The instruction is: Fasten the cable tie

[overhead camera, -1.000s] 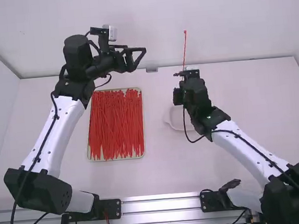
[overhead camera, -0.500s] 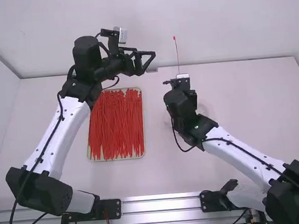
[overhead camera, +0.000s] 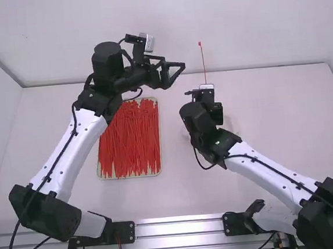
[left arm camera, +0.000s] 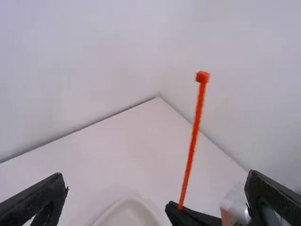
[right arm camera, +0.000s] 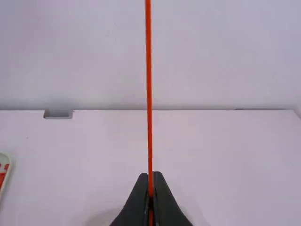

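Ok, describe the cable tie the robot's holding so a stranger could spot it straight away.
On the white table, look right of the tray heaped with red cable ties, to the right end effector. The held cable tie sticks straight up from it, alone, square head on top; the others lie flat.

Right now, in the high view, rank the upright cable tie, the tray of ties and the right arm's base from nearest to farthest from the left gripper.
1. The cable tie, upright just right of the left gripper, held in the right gripper.
2. The tray of ties, below it and leftward on the table.
3. The right arm's base, on the rail at the bottom, right of centre.
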You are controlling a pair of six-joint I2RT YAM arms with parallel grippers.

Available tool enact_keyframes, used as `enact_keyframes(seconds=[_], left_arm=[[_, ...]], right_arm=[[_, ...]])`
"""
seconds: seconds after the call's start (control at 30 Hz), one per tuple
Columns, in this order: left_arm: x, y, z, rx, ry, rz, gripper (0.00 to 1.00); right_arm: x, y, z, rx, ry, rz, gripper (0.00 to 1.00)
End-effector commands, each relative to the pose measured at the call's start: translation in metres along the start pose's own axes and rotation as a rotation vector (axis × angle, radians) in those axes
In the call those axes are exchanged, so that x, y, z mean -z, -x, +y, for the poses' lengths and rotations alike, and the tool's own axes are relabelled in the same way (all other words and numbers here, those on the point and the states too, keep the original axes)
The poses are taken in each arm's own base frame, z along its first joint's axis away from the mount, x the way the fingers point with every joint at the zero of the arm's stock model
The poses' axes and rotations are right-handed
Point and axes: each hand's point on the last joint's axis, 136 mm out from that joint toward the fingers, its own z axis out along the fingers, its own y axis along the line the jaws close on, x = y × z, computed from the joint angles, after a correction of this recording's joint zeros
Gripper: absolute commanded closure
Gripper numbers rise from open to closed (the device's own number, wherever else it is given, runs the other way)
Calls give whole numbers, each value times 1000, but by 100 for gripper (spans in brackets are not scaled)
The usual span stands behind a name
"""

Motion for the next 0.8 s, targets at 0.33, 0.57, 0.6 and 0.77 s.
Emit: enact_keyframes(seconds=[0.33, 0.57, 0.6, 0.77], left_arm=[[-6, 13, -28, -36, -69, -37, 0], [-6, 13, -28, -35, -69, -36, 6], [-6, 13, -28, -35, -68, -36, 7], [-6, 12, -29, -34, -71, -34, 12]], right_arm=[[13, 17, 7, -17, 23, -34, 100], [22, 18, 20, -1, 58, -47, 100], [24, 18, 22, 0, 65, -50, 100], [29, 20, 29, 15, 89, -61, 100]])
